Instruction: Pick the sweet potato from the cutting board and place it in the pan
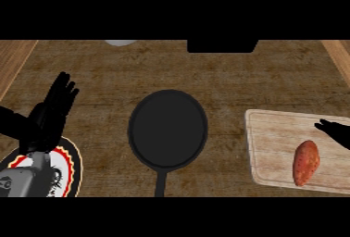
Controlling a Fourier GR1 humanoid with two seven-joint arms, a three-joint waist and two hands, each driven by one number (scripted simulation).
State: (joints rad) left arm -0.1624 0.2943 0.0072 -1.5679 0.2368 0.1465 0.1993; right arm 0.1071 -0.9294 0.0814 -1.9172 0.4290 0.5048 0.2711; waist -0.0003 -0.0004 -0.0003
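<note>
An orange sweet potato (305, 163) lies lengthwise on the pale wooden cutting board (273, 139) at the right. A black pan (167, 127) sits in the middle of the counter, its handle pointing toward me, nothing inside it. My right hand (334, 131) enters from the right edge, fingers extended over the board, a little above and right of the sweet potato and apart from it. My left hand (53, 113) stands at the left with fingers straight up, holding nothing.
A plate with a red and black rim (71, 162) lies at the lower left under my left forearm. A white object (121, 42) and a black object (222, 45) sit at the counter's far edge. Wooden strips border both sides.
</note>
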